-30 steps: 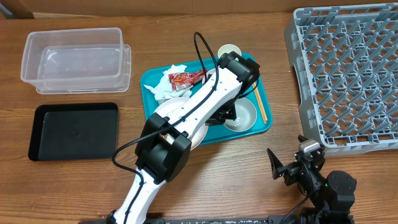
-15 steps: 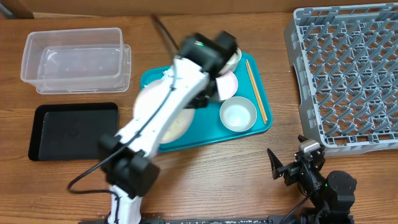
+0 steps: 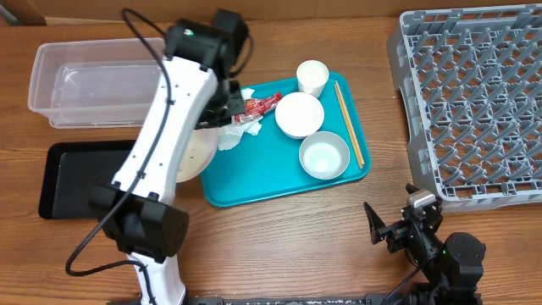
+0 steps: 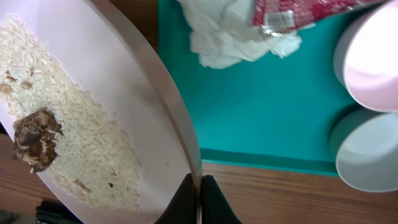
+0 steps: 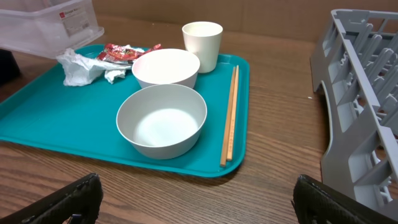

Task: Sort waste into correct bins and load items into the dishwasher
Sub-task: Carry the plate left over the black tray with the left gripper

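Left pincer nearly closed, gripping the white plate by its rim.

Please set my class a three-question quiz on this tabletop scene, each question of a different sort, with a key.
1. True or false: the chopsticks lie on the teal tray, to the right of the bowls in the overhead view.
2. Multiple choice: the left claw holds the plate A) by its rim, B) by its middle, C) not at all, since it is wide open.
3. Short answer: how many bowls stand on the teal tray?

Key: 1 true; 2 A; 3 two.
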Robot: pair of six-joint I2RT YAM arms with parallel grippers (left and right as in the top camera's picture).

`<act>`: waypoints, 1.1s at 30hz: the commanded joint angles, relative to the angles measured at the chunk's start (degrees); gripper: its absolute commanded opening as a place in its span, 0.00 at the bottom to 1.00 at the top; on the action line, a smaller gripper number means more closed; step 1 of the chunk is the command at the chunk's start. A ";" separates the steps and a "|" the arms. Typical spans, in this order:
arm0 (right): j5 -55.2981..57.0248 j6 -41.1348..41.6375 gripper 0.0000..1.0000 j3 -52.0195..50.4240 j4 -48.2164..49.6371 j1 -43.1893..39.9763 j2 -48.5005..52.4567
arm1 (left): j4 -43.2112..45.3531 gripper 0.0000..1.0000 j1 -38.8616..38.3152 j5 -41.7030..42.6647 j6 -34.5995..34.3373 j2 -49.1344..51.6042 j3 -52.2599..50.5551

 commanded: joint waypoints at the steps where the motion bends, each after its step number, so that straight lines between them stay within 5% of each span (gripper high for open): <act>1: 0.15 -0.17 1.00 -0.35 0.00 0.26 -0.68 | -0.20 0.04 3.61 0.52 3.10 -0.98 0.83; 16: 0.15 -0.15 1.00 -0.35 0.00 0.26 -0.68 | 2.49 0.04 19.89 7.87 7.45 -0.98 -3.93; 33: 0.15 -0.15 1.00 -0.35 0.00 0.26 -0.68 | 9.31 0.04 29.99 18.56 8.48 -0.98 -13.11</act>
